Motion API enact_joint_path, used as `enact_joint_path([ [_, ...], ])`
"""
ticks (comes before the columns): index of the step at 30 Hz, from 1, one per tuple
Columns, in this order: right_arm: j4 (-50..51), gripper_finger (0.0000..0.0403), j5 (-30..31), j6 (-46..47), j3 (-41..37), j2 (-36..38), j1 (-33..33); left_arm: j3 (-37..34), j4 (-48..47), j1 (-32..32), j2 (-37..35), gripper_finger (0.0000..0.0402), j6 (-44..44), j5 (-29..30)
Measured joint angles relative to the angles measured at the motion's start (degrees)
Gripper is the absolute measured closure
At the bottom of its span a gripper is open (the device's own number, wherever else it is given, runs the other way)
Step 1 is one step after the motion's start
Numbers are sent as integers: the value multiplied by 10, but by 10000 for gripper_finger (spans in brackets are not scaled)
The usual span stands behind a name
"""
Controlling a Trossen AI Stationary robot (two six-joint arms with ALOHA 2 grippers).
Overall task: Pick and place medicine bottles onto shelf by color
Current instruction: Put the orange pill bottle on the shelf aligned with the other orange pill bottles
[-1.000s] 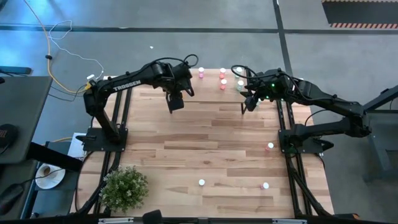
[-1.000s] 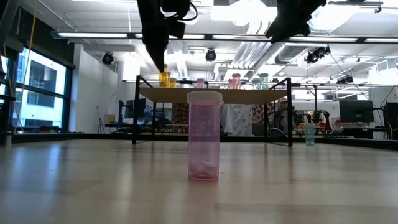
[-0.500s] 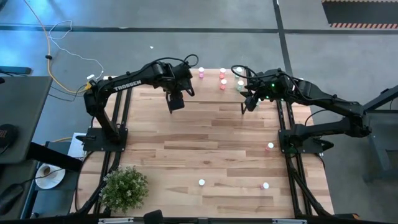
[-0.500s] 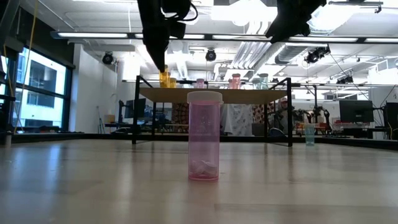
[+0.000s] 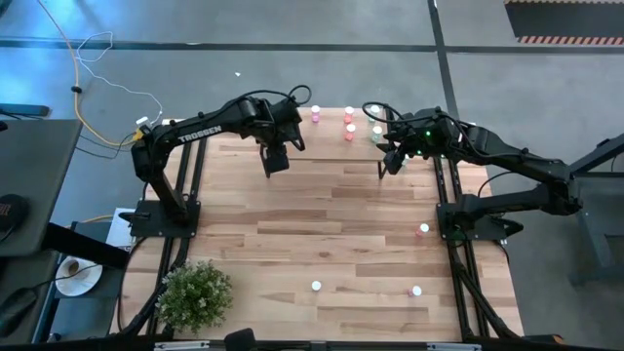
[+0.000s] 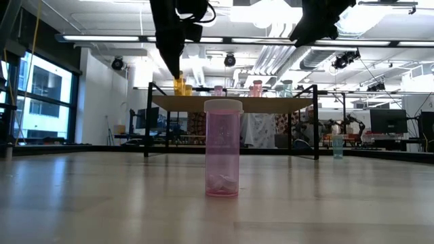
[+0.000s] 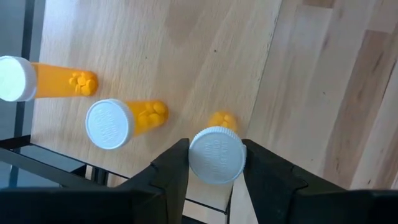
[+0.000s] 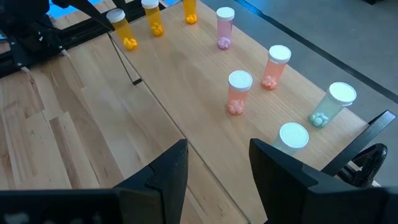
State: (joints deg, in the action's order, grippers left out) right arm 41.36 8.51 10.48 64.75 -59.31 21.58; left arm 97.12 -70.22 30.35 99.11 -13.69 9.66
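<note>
The bottle I am handling is an orange medicine bottle [image 7: 217,152] with a white ribbed cap, seen almost cap-on from my left wrist, so only a sliver of its orange body and the pills inside show past the cap. My left gripper [image 7: 216,163] has its two dark fingers [image 7: 171,168] pressed against either side of that cap, pinching it, and the bottle stands on the light-wood shelf [image 7: 186,56] close to its edge. Just beside it on the shelf stand two other orange bottles [image 7: 121,121], their caps white as well; the farther one is cut off by the picture's border. From above, my left gripper [image 5: 276,156] sits at the far left end of the shelf [image 5: 331,125], and the held bottle is hidden beneath it there. My right gripper [image 8: 214,165] hangs over the right part of the shelf with its fingers spread apart and nothing between them; ahead of it stand a pink-purple bottle [image 8: 224,27], two red bottles [image 8: 238,92] and two pale green bottles [image 8: 329,102]. Loose on the tabletop, a pink-purple bottle [image 6: 223,147] stands upright close to the low camera, and a few more bottles show from above only as tiny white caps [image 5: 316,286], their colours too small to tell. A potted plant [image 5: 193,293] sits at the table's near left corner.
</note>
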Motion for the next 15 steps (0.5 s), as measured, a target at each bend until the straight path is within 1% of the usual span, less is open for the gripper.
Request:
enact_joint_path([
  [15, 0, 240, -1, 0, 0, 0, 0, 0, 3, 0, 0, 261, 0, 2],
])
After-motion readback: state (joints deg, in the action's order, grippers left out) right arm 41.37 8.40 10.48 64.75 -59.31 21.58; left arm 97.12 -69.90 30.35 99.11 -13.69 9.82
